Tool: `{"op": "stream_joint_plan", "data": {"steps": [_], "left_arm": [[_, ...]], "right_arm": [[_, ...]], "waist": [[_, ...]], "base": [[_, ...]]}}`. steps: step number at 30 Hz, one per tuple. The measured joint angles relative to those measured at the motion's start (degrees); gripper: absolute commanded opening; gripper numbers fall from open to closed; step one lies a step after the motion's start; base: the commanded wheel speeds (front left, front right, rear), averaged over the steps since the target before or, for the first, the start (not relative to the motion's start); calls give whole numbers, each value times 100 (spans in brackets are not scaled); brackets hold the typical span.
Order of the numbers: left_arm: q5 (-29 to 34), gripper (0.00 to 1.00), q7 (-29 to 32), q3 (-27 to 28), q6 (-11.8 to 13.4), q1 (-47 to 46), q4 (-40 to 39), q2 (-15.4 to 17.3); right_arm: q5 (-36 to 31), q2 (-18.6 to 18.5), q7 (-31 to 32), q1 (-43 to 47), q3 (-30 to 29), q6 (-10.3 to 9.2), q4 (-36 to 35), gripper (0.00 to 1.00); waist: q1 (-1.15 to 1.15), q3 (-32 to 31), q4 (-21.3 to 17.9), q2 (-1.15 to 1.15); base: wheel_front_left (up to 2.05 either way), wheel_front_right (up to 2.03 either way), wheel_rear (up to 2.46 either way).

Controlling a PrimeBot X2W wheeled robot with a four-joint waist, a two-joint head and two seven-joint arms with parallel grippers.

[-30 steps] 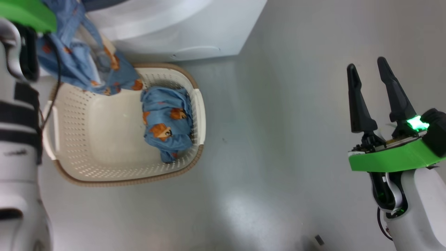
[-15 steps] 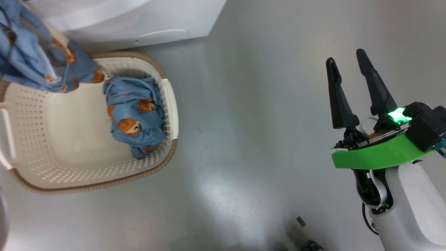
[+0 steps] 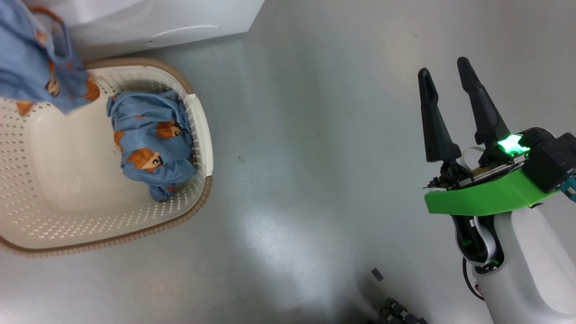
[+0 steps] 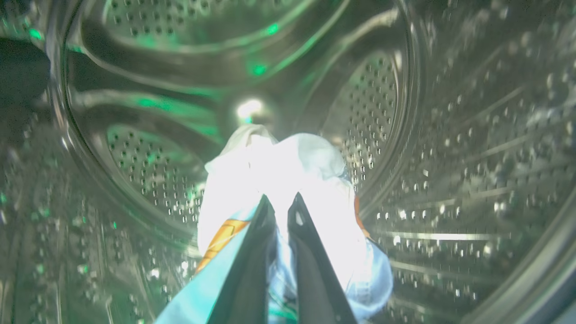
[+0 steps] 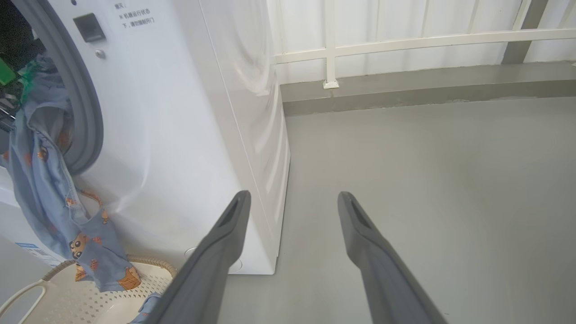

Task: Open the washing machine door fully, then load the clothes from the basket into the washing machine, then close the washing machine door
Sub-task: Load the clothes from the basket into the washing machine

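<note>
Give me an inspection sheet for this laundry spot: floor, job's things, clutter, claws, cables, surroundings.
Surface: shiny grey floor.
Job's things: basket beside the washing machine, bundled garment inside it; hanging garment trails from the machine's opening down over the basket.
Clutter: small dark scrap on the floor.
Claws: left claw shut on the hanging garment inside the drum; right claw open, empty, above the floor.
Cables: black cable looped by the right arm.
Surroundings: white railing beyond the machine.
</note>
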Motion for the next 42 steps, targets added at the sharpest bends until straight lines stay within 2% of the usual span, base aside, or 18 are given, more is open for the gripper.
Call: {"op": "stream_joint_plan", "data": {"steps": [7,8,10,11,16,23,30,38,42], "left_arm": [[10,2,0,-33,-41,115,681,-2],[11,38,-1,-52,-58,107,804,-7],[54,97,0,-110,-80,67,1096,-15],[59,100,0,-130,-92,40,1222,-22],[73,100,4,-181,-134,-130,1695,-65],[-65,100,4,-136,-186,-115,1829,-190],[-342,100,3,169,-118,525,780,-394],[-357,100,3,476,-38,1652,-327,-681],[-352,100,2,666,-78,2129,-805,-802]], "right_arm": [[0,21,0,1,31,0,0,100],[1,22,0,2,34,0,1,100],[18,23,0,2,38,0,4,100],[18,24,0,2,43,1,5,100],[26,42,0,4,66,0,8,100],[35,18,0,7,59,0,23,100],[35,-77,0,21,35,0,25,100],[34,-156,0,38,-11,1,55,100],[34,-212,0,92,-32,0,103,100]], "waist": [[0,-48,-12,0],[0,-61,-10,0],[-1,-90,-4,0],[0,-106,-1,0],[-1,-197,13,0],[-1,-320,82,0],[-1,-500,193,0],[-1,-804,320,0],[-1,-978,390,0]], "base": [[0,0,0],[0,0,0],[0,0,0],[0,0,0],[0,0,0],[0,0,0],[0,0,0],[0,0,0],[0,0,0]]}}
